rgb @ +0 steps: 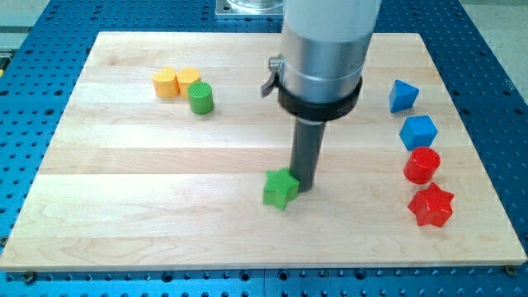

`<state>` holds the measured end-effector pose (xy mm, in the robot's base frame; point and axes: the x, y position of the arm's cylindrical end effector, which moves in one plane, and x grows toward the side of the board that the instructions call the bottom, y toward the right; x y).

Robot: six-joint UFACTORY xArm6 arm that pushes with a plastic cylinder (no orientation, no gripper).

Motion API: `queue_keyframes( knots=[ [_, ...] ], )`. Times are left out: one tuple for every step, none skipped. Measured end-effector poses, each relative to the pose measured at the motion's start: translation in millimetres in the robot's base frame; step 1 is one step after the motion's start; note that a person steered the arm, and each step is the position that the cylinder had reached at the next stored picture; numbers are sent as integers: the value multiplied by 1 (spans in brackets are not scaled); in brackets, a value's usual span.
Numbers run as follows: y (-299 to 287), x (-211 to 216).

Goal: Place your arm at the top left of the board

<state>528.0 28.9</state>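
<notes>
My tip (304, 187) rests on the wooden board (124, 181) near its middle, touching the right side of a green star block (280, 190). The dark rod rises from it into the grey arm body (326, 49) at the view's top centre. The board's top left corner (103, 37) lies far up and to the view's left of my tip. Near that corner stand two yellow-orange blocks, one ribbed and round (166, 83) and one beside it (188, 80), with a green cylinder (200, 98) touching them on the right.
Along the view's right side stand a blue block (403, 96), a second blue block (417, 132), a red cylinder (421, 165) and a red star (431, 205). A blue perforated table (25, 124) surrounds the board.
</notes>
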Motion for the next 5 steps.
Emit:
queue_keyframes(
  knots=[
    [-51,2],
    [-92,-50],
    [-87,-151],
    [-73,-234],
    [-114,-302]
  ],
)
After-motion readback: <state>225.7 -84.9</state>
